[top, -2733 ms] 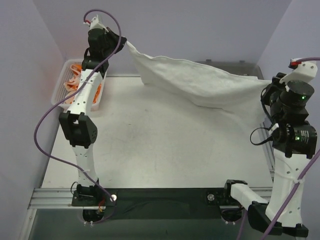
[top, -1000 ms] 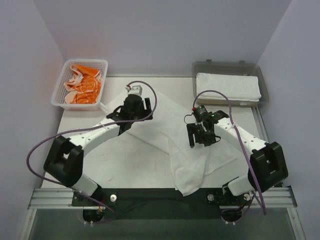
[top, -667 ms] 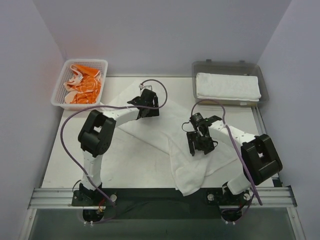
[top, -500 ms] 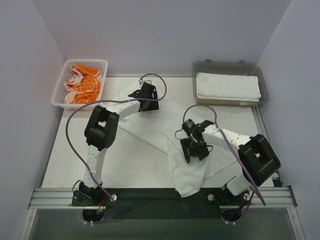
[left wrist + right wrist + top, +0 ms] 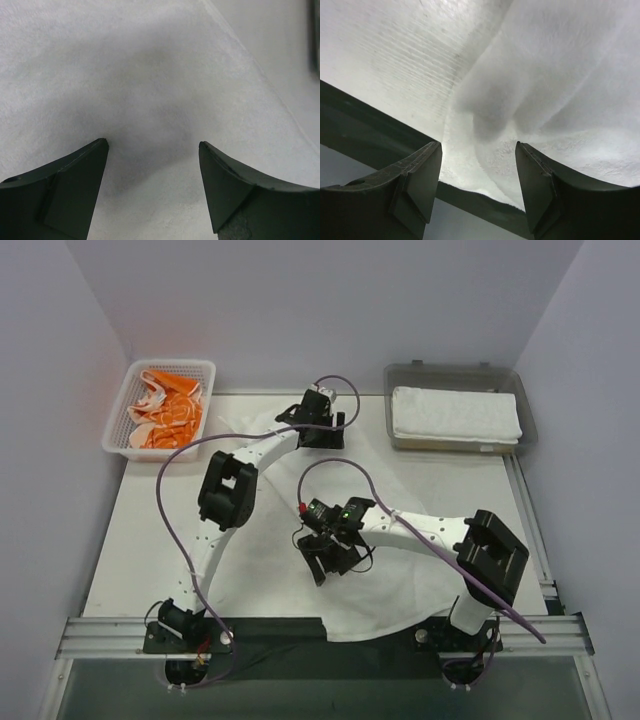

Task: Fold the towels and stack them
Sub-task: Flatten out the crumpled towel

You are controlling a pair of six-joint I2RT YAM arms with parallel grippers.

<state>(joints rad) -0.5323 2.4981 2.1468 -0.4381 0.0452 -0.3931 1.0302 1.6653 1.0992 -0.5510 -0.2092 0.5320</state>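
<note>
The left gripper [image 5: 322,428] has slid to the far edge of the big white towel [image 5: 400,575] spread on the table [image 5: 130,540]; the right gripper [image 5: 328,562] came to its near left corner. Left wrist: fingers [image 5: 75,175] wide, holding nothing. Right wrist: fingers [image 5: 415,175] apart above a soft fold, gripping nothing.

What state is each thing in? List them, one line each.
Big white towel: unfolded, spread rumpled on the table.
Folded white towel: folded, lying in the tray.
Orange towels: crumpled in the basket.
Left gripper: open, over the big towel.
Right gripper: open, over the big towel.
</note>
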